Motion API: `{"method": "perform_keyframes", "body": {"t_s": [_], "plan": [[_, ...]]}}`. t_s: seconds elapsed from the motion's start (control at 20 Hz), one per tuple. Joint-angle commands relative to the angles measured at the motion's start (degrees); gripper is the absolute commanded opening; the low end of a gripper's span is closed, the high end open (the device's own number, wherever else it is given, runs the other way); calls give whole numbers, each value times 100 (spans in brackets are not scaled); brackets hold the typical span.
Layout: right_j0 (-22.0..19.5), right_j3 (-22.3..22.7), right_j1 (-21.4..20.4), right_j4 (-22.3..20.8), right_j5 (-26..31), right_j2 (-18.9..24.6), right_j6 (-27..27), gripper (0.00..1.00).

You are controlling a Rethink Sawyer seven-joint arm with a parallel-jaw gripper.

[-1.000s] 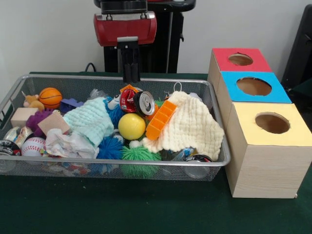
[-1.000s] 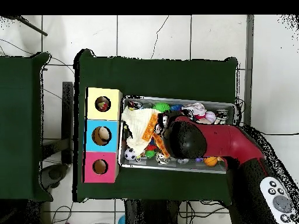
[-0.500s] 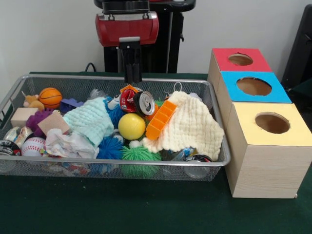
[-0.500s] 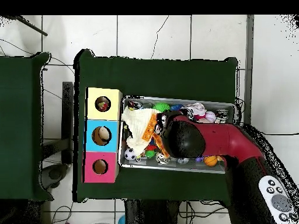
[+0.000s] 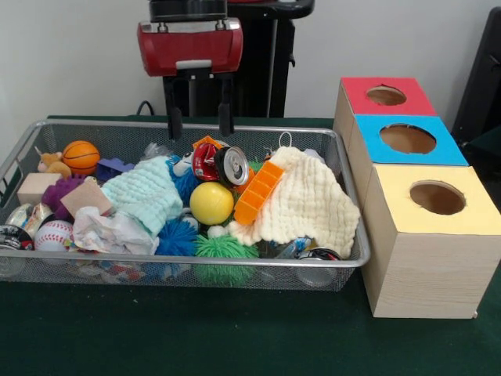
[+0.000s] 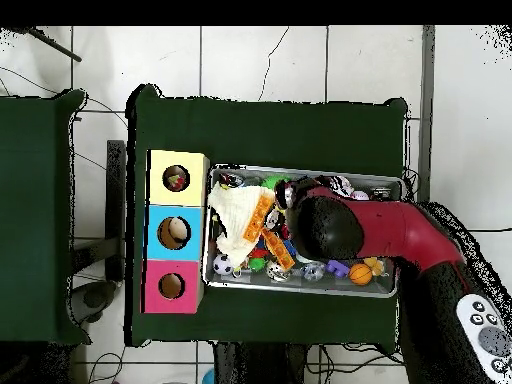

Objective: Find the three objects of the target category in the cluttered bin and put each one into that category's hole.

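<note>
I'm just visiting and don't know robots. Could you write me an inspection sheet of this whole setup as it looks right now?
Surface: dark green table, bare in front of the bin.
Job's things: wire mesh bin; three wooden boxes with holes, topped red, blue and yellow.
Clutter: yellow ball, soda can, orange block, cream cloth, mint cloth, mini basketball, baseball, green spiky ball.
Gripper: gripper open, empty, above the bin.
Cables: black cable behind the bin.
Surroundings: pale wall; tiled floor.
</note>
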Motion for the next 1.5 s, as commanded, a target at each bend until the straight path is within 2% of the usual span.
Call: {"method": "perform_keyframes", "body": {"t_s": [0.05, 0.4, 0.55, 0.95, 1.25, 1.5], "plan": [[-355, -586, 411, -283, 1002, 519, -1429, 100], [-628, -1032, 719, -453, 1315, 775, -1829, 100], [-688, -1083, 784, -566, 1347, 848, -1848, 100], [-472, -527, 713, -1240, 463, 574, -1019, 100], [-272, -355, 958, -1804, -263, 287, -365, 100], [-183, -292, 1013, -1987, -429, 176, -211, 100]]}}
